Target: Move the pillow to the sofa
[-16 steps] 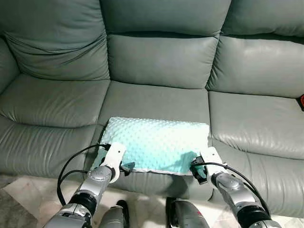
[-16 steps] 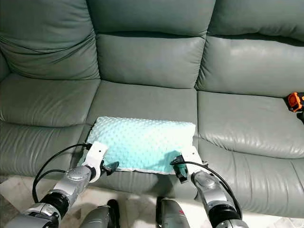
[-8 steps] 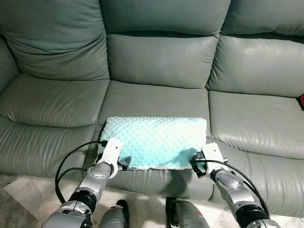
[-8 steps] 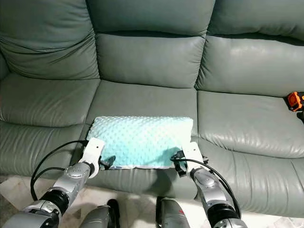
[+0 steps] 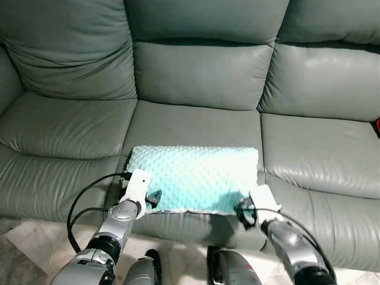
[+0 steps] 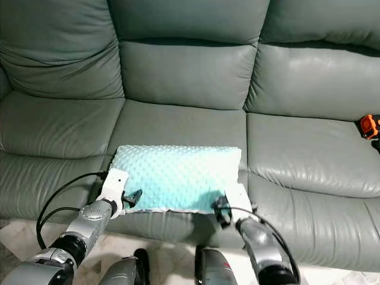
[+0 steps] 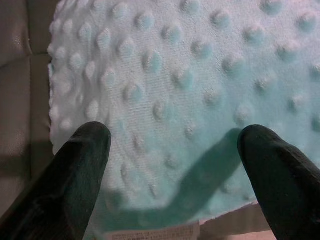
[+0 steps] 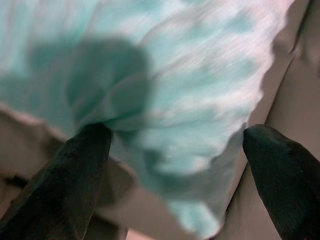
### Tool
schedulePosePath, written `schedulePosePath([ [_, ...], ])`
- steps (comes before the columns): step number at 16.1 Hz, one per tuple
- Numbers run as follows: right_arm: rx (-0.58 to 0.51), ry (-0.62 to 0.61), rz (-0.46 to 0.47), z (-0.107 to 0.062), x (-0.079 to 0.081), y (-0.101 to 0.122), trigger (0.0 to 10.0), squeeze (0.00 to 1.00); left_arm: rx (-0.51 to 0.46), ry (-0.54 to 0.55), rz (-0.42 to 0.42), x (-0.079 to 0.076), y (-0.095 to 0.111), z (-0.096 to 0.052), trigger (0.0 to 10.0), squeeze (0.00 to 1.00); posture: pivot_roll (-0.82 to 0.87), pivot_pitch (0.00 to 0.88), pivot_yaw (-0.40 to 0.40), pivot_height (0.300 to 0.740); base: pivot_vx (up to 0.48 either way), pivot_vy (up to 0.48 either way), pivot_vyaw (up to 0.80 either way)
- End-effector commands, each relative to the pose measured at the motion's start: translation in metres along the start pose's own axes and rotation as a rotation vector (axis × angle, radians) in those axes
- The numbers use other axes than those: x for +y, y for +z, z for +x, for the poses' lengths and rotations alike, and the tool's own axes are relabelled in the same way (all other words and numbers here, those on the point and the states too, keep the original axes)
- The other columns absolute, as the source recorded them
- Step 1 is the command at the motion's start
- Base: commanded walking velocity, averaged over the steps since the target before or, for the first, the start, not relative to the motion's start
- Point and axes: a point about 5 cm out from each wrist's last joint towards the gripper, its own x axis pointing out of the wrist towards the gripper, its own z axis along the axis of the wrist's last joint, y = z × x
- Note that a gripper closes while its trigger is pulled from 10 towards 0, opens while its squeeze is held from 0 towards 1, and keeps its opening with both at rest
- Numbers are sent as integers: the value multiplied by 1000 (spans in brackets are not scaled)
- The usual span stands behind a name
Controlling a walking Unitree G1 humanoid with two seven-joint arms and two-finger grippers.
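Here the pillow lies between left hand and right hand.

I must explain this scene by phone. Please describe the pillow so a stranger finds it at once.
Start from the grey-green leather sofa and go to its middle seat cushion. At that cushion's front edge lies the rectangular mint-green pillow. Its raised, dotted fabric sets it apart from the smooth leather around it.
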Motion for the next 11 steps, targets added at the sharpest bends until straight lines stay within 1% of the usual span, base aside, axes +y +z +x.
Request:
schedulePosePath([
  [1,61,34,-22,-3,9,-15,10000,0,45,8,-16,0,-15,-3,10000,0,-85,328,29,740,0,0,0],
  [2,95,39,-62,-5,11,-20,10000,0,42,7,-20,0,-14,-3,10000,0,-84,327,30,740,0,0,0],
  [3,104,8,-105,-6,9,-22,10000,0,40,9,-19,1,-13,-3,10000,0,-81,325,30,740,0,0,0],
  [4,123,-46,-122,-9,2,-23,10000,0,36,16,-23,5,-14,-4,10000,0,-80,318,31,740,0,0,0],
  [6,114,-97,-146,-12,-5,-22,10000,0,34,27,-28,11,-16,-5,10000,0,-79,303,35,740,0,0,0],
  [7,95,-173,-161,-16,-14,-17,10000,0,37,43,-39,17,-20,-8,10000,0,-79,272,39,740,0,0,0],
  [8,58,-207,-158,-20,-17,-9,10000,0,39,55,-37,22,-25,-11,10000,0,-79,254,41,740,0,0,0],
  [9,37,-213,-151,-21,-16,-4,10000,0,40,60,-36,25,-29,-13,10000,0,-78,235,45,740,0,0,0],
  [10,2,-213,-142,-20,-12,4,10000,0,38,78,-53,31,-33,-16,10000,0,-77,208,47,740,0,0,0],
  [11,-11,-203,-136,-19,-9,7,10000,0,37,100,-76,35,-35,-17,10000,0,-75,180,50,740,0,0,0],
])
